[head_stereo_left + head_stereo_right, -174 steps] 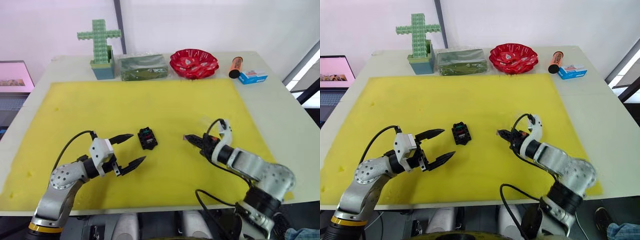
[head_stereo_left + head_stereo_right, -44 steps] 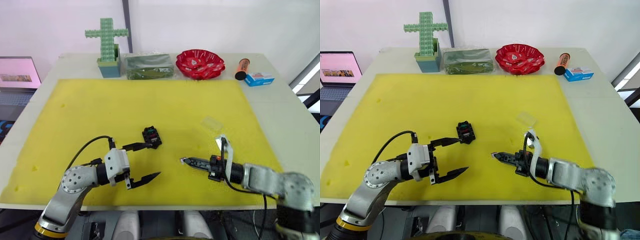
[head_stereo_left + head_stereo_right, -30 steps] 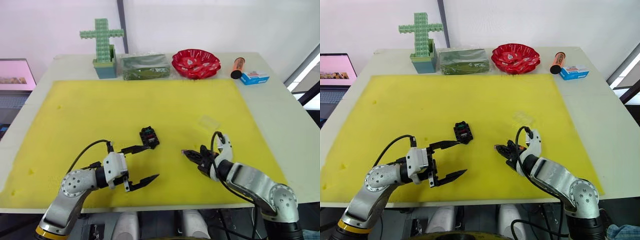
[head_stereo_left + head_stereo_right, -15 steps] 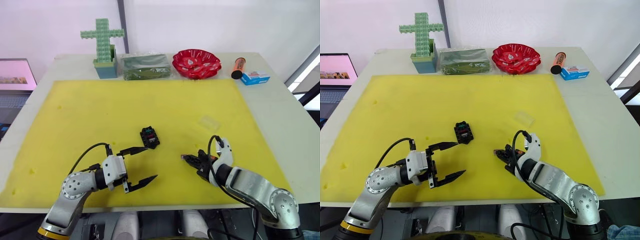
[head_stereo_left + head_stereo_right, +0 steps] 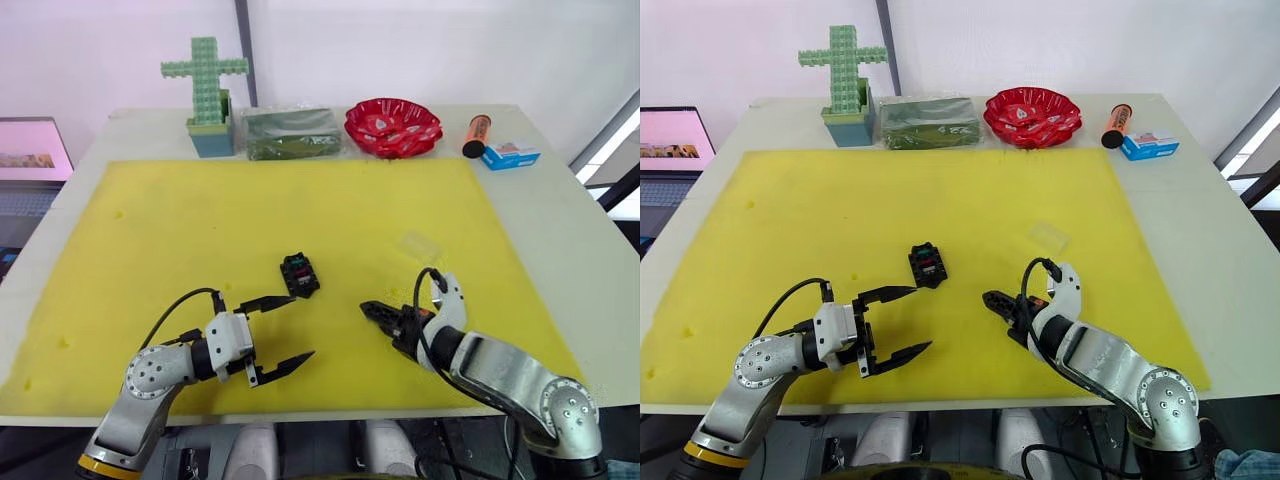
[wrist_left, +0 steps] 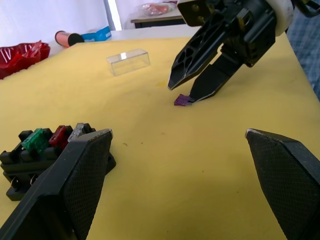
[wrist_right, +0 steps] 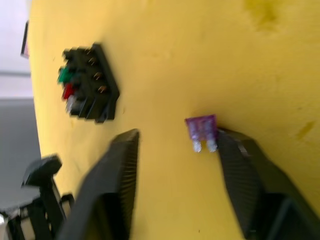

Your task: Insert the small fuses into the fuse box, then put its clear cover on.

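Yellow foam mat (image 5: 300, 210) covers most of the white counter (image 5: 560, 230) I'm working over, and both arms reach onto its near half. My left claw (image 5: 277, 328) hovers just above the mat with its two black fingers spread wide and nothing between them, near the small black rectangular fuse box (image 5: 299, 275), which lies flat on the mat just beyond the upper fingertip without touching it. My right claw (image 5: 372, 311) sits low on the mat to the right of that box, fingers parted, one tip right beside the tiny purple plastic fuse (image 7: 201, 131); from the right wrist view I see the fuse lying on the foam between the fingers, against one finger and apart from the other, so it isn't pinched. In the left wrist view the fuse box (image 6: 47, 147) carries a green fuse (image 6: 35, 139), a red fuse (image 6: 61, 135) and a grey fuse (image 6: 78, 132) side by side in its top slots. Small, transparent and rectangular, the plastic cover (image 5: 417, 246) lies alone on the mat beyond my right claw, well apart from the box.
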